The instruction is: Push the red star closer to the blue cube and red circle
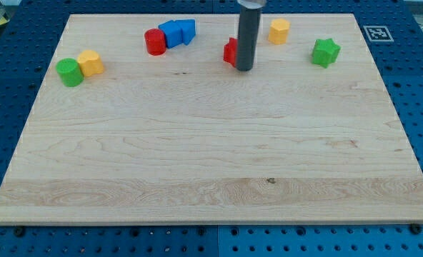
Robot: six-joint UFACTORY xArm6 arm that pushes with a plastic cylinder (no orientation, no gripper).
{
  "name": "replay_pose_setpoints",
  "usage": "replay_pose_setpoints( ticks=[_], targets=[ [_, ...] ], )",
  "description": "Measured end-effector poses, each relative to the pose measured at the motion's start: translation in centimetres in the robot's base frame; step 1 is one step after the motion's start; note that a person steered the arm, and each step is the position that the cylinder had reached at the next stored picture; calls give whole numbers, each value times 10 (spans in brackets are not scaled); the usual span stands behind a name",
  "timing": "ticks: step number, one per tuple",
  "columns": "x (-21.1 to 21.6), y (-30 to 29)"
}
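The red star (229, 52) lies near the view's top centre, mostly hidden behind my rod. My tip (244, 69) rests on the board right against the star's right side. The red circle (154, 42) stands to the left at the view's top, touching the blue cube (171, 33). A second blue block (186, 31) sits against the cube's right side. The star is a short way to the right of this group.
A yellow block (279, 31) and a green star (326, 52) lie right of my tip. A green cylinder (69, 72) and a yellow block (91, 63) touch at the view's left. The wooden board (211, 171) sits on a blue pegboard.
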State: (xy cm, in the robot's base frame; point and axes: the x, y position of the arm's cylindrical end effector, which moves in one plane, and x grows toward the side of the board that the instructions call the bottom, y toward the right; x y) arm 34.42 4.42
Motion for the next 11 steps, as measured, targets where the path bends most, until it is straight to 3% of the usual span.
replay_pose_setpoints(
  ticks=[2, 4, 5, 7, 11],
  targets=[
    [-2, -35],
    [-5, 35],
    [-17, 37],
    [-43, -4],
    [-43, -99]
  ],
)
